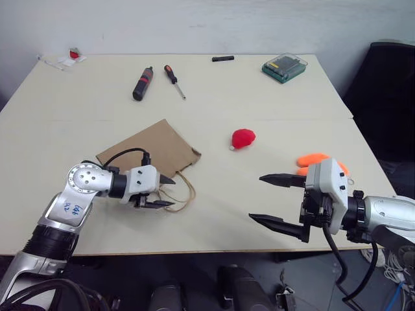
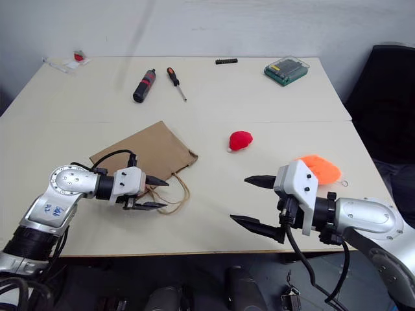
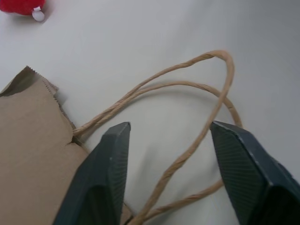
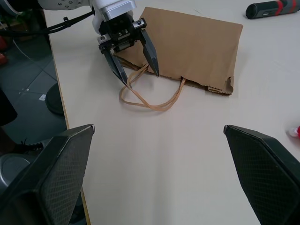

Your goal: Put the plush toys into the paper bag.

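The brown paper bag point(image 1: 152, 150) lies flat on the table, its mouth and two cord handles point(image 1: 185, 192) towards the table's middle. My left gripper point(image 1: 170, 193) is low over the handles, fingers apart, with the cords point(image 3: 197, 140) running between them, not pinched. The small red plush toy point(image 1: 243, 138) sits beyond the bag's mouth. The orange plush toy point(image 2: 321, 167) lies near the right edge, partly hidden behind my right hand. My right gripper point(image 1: 257, 197) hovers wide open over bare table, facing the bag, with nothing between its fingers.
At the back lie a black-and-red tool point(image 1: 143, 83), a screwdriver point(image 1: 174, 79), a small black bar point(image 1: 222, 58), a green case point(image 1: 284, 67) and a red-and-white scrap point(image 1: 72, 57). A black chair point(image 1: 389, 91) stands at the right.
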You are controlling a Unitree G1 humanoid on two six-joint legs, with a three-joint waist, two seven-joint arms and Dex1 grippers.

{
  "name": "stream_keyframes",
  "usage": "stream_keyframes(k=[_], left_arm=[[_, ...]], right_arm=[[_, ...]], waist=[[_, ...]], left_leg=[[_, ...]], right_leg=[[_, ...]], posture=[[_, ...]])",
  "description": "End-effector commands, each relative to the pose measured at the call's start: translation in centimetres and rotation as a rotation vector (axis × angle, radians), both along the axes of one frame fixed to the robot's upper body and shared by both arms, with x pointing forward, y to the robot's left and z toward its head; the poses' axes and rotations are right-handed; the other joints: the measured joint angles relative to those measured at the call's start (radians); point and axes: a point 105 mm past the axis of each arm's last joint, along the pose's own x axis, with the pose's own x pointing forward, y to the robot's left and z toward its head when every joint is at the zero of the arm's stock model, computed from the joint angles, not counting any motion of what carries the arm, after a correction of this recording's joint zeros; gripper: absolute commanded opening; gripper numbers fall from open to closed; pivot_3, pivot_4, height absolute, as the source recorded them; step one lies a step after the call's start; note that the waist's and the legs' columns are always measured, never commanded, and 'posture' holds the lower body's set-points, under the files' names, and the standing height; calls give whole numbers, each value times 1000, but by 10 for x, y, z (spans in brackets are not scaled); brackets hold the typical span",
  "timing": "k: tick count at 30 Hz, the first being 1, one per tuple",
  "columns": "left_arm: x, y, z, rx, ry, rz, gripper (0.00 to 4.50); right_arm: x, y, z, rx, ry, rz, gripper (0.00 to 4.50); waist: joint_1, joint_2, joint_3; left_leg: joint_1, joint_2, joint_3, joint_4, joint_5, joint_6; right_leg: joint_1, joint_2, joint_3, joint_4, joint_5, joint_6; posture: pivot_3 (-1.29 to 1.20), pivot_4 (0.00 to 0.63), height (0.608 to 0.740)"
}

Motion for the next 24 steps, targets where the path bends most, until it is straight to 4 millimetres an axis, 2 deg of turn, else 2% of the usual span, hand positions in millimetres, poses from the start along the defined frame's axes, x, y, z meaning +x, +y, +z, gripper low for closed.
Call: stream_keyframes(k=[1, 5, 6, 10, 13, 18, 24], left_arm=[[5, -5, 9, -45, -3, -7, 1451], [10, -17, 22, -168, 45, -30, 183], [11, -24, 29, -219, 73, -46, 14], [6, -59, 62, -392, 218, -167, 14], [-3, -71, 76, -411, 312, -249, 0], [-11, -75, 91, -413, 385, -284, 0], [-16, -76, 103, -439, 369, -280, 0]], right_arm=[[-5, 6, 4, 14, -32, 20, 4500], [-3, 3, 4, 30, -32, -4, 4500], [-2, 3, 4, 39, -31, -11, 4500], [9, 4, 3, 96, -29, -56, 4500], [17, 9, -2, 120, -13, -56, 3975], [36, 30, -12, 134, 1, -12, 2239], [58, 64, -29, 126, 4, 70, 296]], waist=[[0, 0, 0], [0, 0, 0], [1, 0, 0], [2, -1, 0], [-4, -1, 0], [-14, 0, 0], [-15, 0, 0]], left_leg=[[0, 0, 0, 0, 0, 0], [0, 0, -1, 1, 0, 0], [0, 0, -1, 1, 0, 0], [-4, 0, -4, 4, 0, 0], [-6, 0, -5, 6, 0, 1], [-5, 1, -4, 6, 0, 0], [-7, 0, -4, 7, 0, 0]], right_leg=[[0, 0, 0, 0, 0, 0], [0, 0, -1, 0, 0, 0], [0, 0, -1, 1, 0, 0], [0, 0, -3, 0, 1, 1], [-1, 0, -3, 1, 1, 2], [-2, 1, -2, 2, 0, 1], [-3, 1, -3, 3, 0, 1]], posture=[[0, 150, 740], [0, 150, 740], [0, 150, 740], [0, 150, 740], [0, 150, 740], [0, 150, 740], [0, 150, 740]])
